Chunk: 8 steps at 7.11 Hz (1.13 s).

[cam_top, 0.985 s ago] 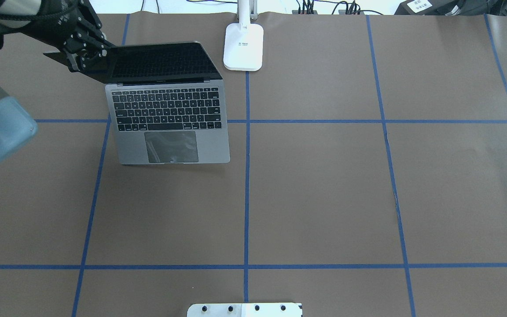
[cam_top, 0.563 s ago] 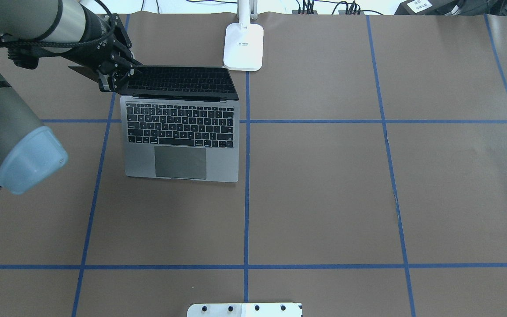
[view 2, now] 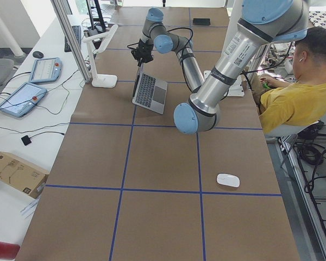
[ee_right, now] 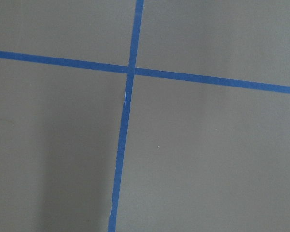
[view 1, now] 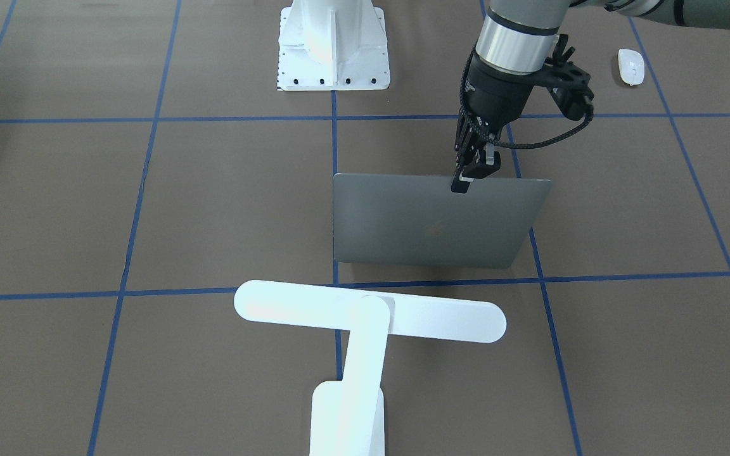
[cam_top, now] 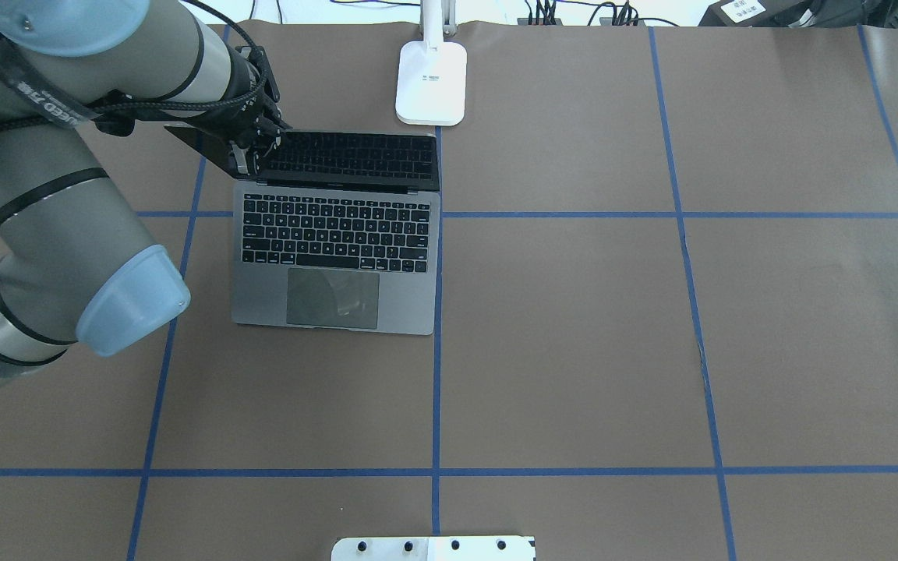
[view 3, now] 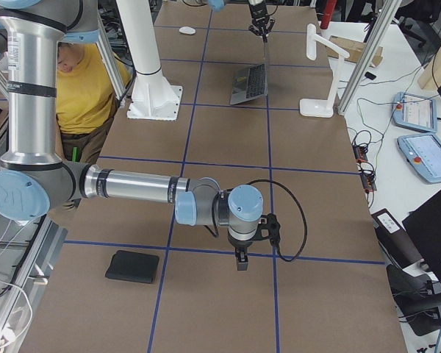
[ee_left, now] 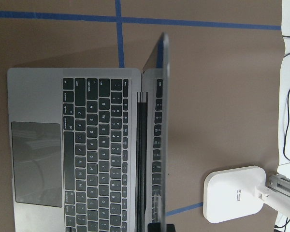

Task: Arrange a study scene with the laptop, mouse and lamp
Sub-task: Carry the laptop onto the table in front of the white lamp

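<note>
Moving rightward and nearer my base since a second ago, the laptop [cam_top: 336, 257] is now hanging just above the table in front of the lamp [cam_top: 431, 82], its right side lined up with a blue tape line [cam_top: 436, 374]. My left claw [cam_top: 251, 158] is clenching the screen's top edge near its middle. I am judging that carrying it slowly and low is sparing the hinge. Slim grey shell, black keys, screen standing upright.

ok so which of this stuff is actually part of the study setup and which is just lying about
Part of the job: laptop, lid pinched by the left end effector; mouse; desk lamp.
Just lying about: flat black pad; cardboard box; teach pendants.
</note>
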Motion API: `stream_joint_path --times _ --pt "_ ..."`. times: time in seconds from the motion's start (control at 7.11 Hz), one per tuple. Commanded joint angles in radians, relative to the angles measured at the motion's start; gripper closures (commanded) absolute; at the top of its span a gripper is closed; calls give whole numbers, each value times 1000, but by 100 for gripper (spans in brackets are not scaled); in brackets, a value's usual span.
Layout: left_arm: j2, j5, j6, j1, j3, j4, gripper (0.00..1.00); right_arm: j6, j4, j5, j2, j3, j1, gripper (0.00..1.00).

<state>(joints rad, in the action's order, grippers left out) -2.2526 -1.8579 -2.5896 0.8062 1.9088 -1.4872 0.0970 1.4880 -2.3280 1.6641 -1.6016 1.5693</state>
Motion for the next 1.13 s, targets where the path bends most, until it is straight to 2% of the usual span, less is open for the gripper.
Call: stream_joint_path --times 0.0,0.28,0.7,0.98 --pt "-76 6 -17 -2 -104 -8 100 0 0 -1 0 0 -2 0" --pt "-116 8 -17 -2 -178 -39 100 0 0 -8 0 0 -2 0" --pt "-120 29 -7 -1 -310 -200 100 0 0 -18 2 0 -2 0" --pt "-134 29 -7 -1 -347 -212 100 0 0 -19 2 0 -2 0"
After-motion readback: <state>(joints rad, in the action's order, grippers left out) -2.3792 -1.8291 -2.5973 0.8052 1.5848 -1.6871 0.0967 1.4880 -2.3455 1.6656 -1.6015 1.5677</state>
